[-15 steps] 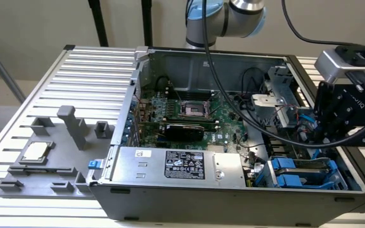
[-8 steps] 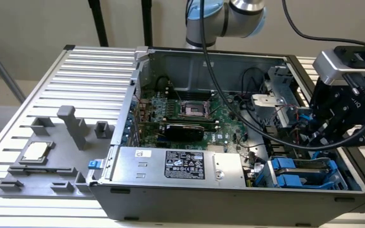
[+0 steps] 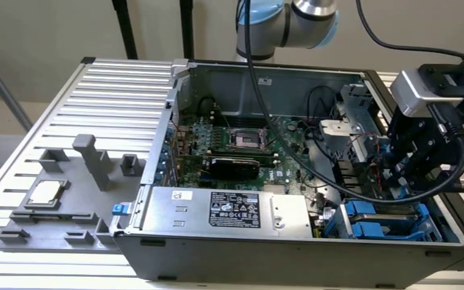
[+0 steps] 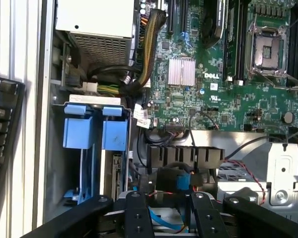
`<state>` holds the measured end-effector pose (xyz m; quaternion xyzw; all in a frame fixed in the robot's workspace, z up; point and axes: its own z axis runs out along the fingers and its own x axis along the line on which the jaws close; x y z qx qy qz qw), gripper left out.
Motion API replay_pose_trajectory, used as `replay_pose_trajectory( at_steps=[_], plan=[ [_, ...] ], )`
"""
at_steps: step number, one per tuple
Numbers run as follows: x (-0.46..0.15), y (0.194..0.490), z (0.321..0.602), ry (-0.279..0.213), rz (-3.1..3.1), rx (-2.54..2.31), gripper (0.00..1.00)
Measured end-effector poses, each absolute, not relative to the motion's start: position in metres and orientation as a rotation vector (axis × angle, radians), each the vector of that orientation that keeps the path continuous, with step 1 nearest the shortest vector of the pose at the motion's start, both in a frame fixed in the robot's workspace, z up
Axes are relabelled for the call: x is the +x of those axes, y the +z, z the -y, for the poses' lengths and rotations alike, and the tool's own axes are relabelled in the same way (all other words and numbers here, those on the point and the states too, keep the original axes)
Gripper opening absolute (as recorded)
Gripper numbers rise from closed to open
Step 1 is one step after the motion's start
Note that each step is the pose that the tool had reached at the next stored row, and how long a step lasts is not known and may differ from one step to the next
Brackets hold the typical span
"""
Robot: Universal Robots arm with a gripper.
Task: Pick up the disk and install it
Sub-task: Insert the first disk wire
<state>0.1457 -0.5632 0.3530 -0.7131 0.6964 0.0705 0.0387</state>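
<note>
Wrist view: claw (image 4: 169,214) part open, holding nothing; disk (image 4: 114,135) sits in bay (image 4: 54,163) nearby.

Disk (image 3: 362,209) is down in the drive bay (image 3: 425,225), at the case (image 3: 296,263) corner on the exterior view's lower right, just beside the power supply (image 3: 224,211). It stands on edge in its slot, not flat. The wrist view shows the disk (image 4: 114,135) end-on: a bright blue carrier tab facing the camera and a narrow strip of silver-grey metal body running away from it. The label is hidden. Can't tell if it's fully seated.
</note>
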Motion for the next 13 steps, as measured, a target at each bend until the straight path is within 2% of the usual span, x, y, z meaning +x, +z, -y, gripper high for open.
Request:
replay_pose_trajectory(
  at_steps=[13],
  plan=[
    [0.152,0.354,0.597,0.253,-2.117,-2.169,0.37]
  ],
)
